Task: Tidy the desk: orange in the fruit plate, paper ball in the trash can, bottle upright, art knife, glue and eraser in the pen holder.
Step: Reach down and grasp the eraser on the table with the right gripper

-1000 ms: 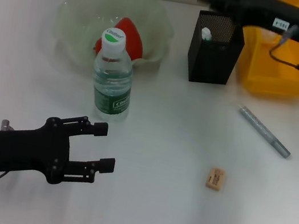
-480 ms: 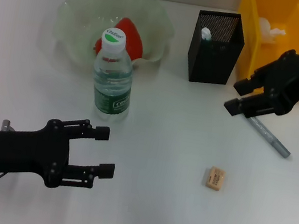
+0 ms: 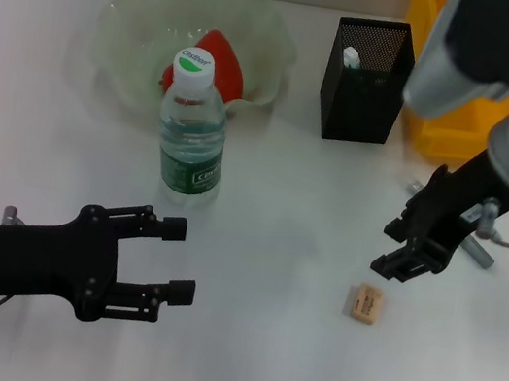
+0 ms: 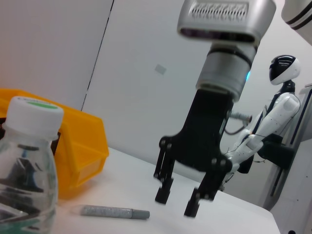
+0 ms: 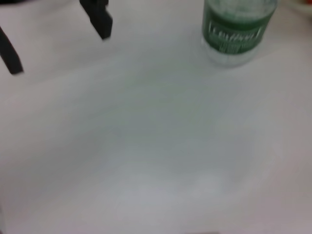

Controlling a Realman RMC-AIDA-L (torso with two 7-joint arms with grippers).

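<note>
Eraser (image 3: 367, 303): one, lying flat on the white table (image 3: 256, 349), just below and slightly left of the right gripper (image 3: 404, 259), not touching it.

Surface: plain white tabletop, a pale wall behind it. The left wrist view shows a white humanoid figure (image 4: 273, 122) standing in the room beyond the table.

Count: one bottle (image 3: 191, 130), upright, capped, well to the left of the right gripper and just beyond the left gripper (image 3: 176, 258). One green plate (image 3: 136, 22) behind the bottle, holding one orange (image 3: 223, 62). One black mesh pen holder (image 3: 369, 71) beyond the right gripper, a white-tipped item standing inside. One yellow bin (image 3: 463, 129) beside the holder, partly hidden by the right arm. One grey art knife (image 4: 114, 212) on the table behind the right gripper, mostly covered in the head view.

Right gripper: pointing down over the table, fingers (image 4: 162, 194) spread with a clear gap, holding nothing.

Left gripper: low over the near table, fingers spread wide, holding nothing, apart from the bottle.
</note>
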